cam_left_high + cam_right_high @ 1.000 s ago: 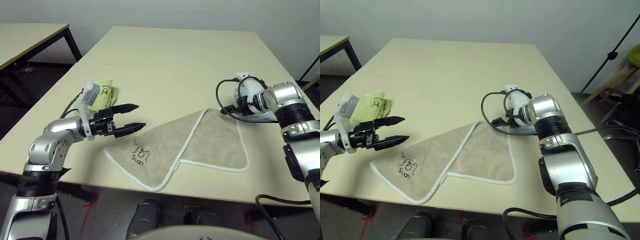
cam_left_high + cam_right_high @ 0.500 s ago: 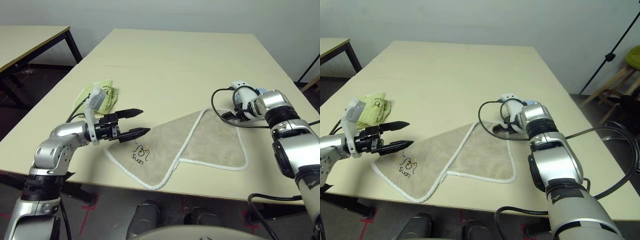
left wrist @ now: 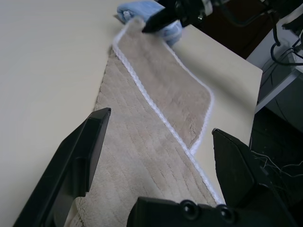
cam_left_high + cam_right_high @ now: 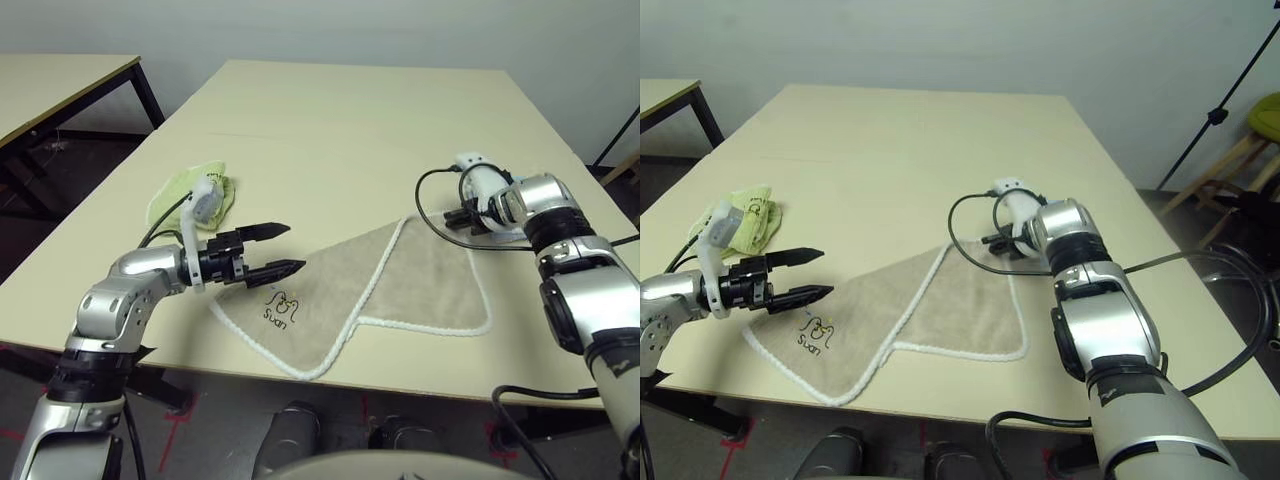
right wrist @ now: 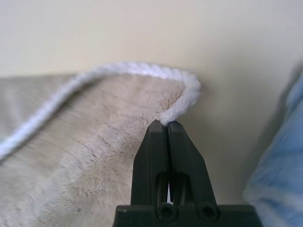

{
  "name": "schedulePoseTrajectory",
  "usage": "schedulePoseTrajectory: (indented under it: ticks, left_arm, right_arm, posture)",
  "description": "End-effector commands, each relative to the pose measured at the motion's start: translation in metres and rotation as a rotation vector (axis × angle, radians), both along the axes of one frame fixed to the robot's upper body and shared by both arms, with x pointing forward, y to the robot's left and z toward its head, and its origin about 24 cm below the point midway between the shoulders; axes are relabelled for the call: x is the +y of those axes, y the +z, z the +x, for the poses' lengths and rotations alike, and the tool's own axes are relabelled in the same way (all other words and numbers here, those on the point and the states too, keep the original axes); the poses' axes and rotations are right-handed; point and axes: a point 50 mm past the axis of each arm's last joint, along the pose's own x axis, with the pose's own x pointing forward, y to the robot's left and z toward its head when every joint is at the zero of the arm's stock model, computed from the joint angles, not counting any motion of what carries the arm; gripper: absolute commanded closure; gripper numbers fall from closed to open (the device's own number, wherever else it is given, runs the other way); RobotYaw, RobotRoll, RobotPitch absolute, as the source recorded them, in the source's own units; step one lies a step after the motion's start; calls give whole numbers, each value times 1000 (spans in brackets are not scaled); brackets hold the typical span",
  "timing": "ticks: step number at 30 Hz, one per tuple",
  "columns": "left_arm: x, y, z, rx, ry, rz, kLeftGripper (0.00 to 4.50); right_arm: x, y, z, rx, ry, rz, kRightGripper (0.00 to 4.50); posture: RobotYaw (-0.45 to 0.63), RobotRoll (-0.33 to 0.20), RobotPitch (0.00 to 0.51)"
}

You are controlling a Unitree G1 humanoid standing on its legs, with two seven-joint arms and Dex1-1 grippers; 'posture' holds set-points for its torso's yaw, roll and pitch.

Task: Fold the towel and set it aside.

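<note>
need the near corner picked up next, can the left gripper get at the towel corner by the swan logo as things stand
Probably yes. The left gripper hangs open right beside that corner of the towel, fingers pointed past it, and nothing lies between them. The green cloth sits behind the arm, out of the way.

The right gripper [image 5: 165,130] has closed on the towel [image 4: 400,280] corner.

Pale wall [image 4: 320,30] behind a cream table [image 4: 350,130]; second table [image 4: 60,85] at left; stool [image 4: 1250,140] and stand [image 4: 1220,110] at right.
</note>
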Motion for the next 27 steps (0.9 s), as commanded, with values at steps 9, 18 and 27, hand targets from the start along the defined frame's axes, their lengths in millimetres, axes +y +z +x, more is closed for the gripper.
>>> schedulePoseTrajectory:
  ticks: [9,18,27]
  left_arm:
    - [-27,-2,-8,61,-55,33,0]
    - [-39,4,-6,95,-34,43,0]
    - [-48,6,-6,100,-11,61,0]
  right_arm:
    - [42,109,-13,-330,289,-42,4477]
    - [76,186,-42,-536,472,27,4477]
    - [100,232,-53,-682,527,86,4477]
  posture:
    - [163,0,8]
    - [152,0,13]
    - [153,0,10]
